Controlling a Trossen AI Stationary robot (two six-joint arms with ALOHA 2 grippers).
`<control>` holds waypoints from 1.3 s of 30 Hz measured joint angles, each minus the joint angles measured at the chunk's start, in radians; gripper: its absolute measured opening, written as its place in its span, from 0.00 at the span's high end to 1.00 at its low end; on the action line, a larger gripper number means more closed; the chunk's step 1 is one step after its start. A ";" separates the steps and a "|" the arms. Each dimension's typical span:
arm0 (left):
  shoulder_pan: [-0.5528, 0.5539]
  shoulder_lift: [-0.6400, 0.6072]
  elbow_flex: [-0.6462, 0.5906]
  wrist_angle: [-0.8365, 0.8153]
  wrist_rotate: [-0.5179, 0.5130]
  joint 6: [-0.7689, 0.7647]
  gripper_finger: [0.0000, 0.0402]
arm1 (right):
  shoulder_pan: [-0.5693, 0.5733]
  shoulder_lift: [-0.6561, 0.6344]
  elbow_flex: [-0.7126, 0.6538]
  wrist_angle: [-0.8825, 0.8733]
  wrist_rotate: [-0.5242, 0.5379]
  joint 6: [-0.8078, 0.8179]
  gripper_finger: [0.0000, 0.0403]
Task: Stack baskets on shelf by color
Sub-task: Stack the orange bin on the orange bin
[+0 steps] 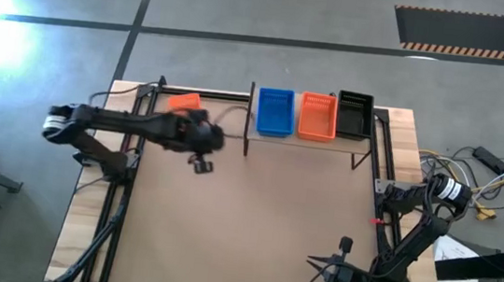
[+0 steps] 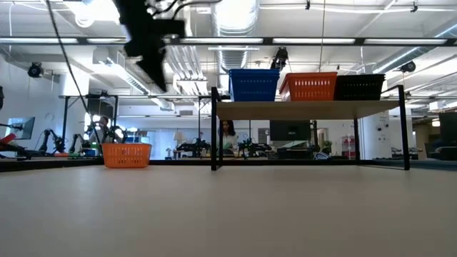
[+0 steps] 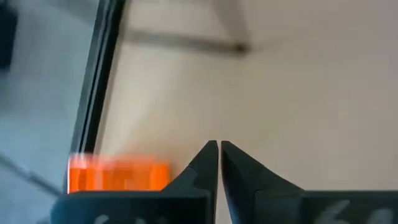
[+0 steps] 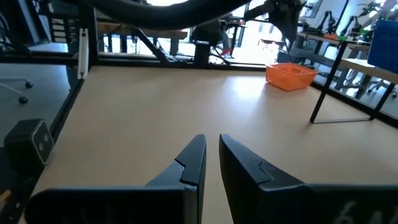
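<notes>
Likely light, stiff plastic: the loose orange basket [image 1: 184, 102] is best taken by its rim. Left gripper [image 1: 199, 163] is held closed, empty, just beside it; right gripper [image 4: 211, 155] parked, nearly closed.

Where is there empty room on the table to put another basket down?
The table is bare from the shelf forward to the right tool. It is crowded on the shelf, where blue, orange and black baskets sit, and by the far-left orange basket under the left tool.
</notes>
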 joint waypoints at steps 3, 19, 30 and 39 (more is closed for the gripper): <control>0.116 -0.116 -0.126 0.001 0.048 -0.017 0.94 | 0.000 0.000 0.000 -0.018 0.001 -0.001 0.91; 0.441 -0.189 -0.546 0.424 0.054 0.281 0.47 | -0.014 0.001 0.000 -0.025 0.002 -0.014 0.91; 0.425 -0.031 -0.495 0.373 0.078 0.277 0.86 | -0.014 0.002 0.000 -0.025 0.002 -0.016 0.91; 0.034 -0.117 -0.420 -0.006 0.290 0.076 1.00 | -0.014 0.002 0.000 -0.016 0.002 -0.010 0.91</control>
